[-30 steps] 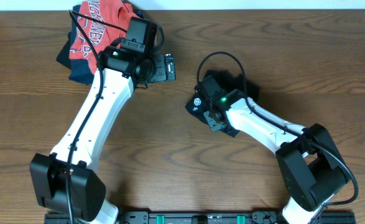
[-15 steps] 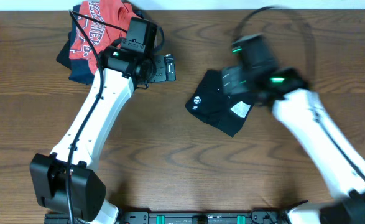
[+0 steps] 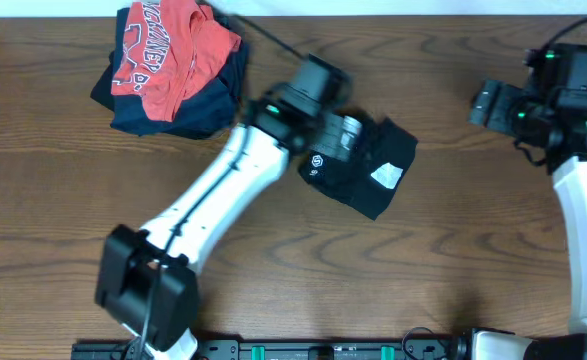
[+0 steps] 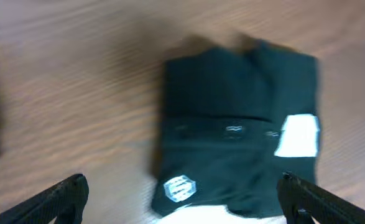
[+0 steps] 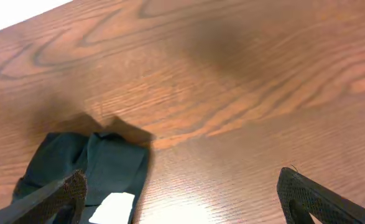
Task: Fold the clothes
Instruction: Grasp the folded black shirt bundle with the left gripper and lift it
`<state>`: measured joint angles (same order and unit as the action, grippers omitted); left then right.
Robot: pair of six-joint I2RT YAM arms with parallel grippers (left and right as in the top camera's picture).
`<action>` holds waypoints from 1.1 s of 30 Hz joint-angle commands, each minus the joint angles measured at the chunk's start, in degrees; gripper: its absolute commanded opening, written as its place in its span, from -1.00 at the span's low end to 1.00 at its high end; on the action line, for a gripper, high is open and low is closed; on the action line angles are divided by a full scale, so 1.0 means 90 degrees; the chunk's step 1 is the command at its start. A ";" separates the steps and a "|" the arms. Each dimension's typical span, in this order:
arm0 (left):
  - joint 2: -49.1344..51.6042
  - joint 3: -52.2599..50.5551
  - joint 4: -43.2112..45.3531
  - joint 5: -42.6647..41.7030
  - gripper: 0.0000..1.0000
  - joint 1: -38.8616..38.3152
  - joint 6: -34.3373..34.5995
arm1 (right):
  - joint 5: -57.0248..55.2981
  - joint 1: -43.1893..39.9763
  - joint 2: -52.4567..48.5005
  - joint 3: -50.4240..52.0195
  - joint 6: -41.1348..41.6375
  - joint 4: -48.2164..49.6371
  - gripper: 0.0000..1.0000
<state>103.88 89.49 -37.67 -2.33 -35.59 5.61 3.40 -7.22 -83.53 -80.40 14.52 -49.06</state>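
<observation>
Black T-shirt (image 3: 365, 170): folded into a small, roughly rectangular bundle near the middle of the table (image 3: 273, 260). It sits slightly askew and well apart from the pile at the far left corner.
Emblem (image 4: 179, 188): a small white mark with a hexagon-like outline, near one corner of the bundle. It is blurred and no letters are legible.
Neck label (image 4: 297, 135): a pale rectangle lying on top of the fabric toward the opposite side. Any print on it cannot be read.
Left gripper (image 4: 182, 196): hovers over the T-shirt with fingers spread wide and nothing held. The tips do not touch the cloth.
Right gripper (image 5: 182, 183): at the right side of the table, well apart from the T-shirt. Its fingers are spread wide with bare wood and an edge of the T-shirt in view between them, and it holds nothing.
Red shirt (image 3: 168, 50): crumpled on top of the pile. White block lettering runs across it, but it is creased and too small to read.
Navy garment (image 3: 188, 112): lies under the red shirt and shows along the pile's near and right edges.
Table: brown wood with a strong grain.
</observation>
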 commanded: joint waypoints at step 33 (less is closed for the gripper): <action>0.2548 -0.0049 0.1826 0.1090 0.96 -0.1948 -0.0644 | 0.0505 -0.0233 -0.0005 -0.0022 0.0022 -0.0092 0.95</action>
<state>124.92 89.34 -21.58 5.45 -53.41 -1.10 7.75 -9.10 -83.53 -80.40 14.52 -49.91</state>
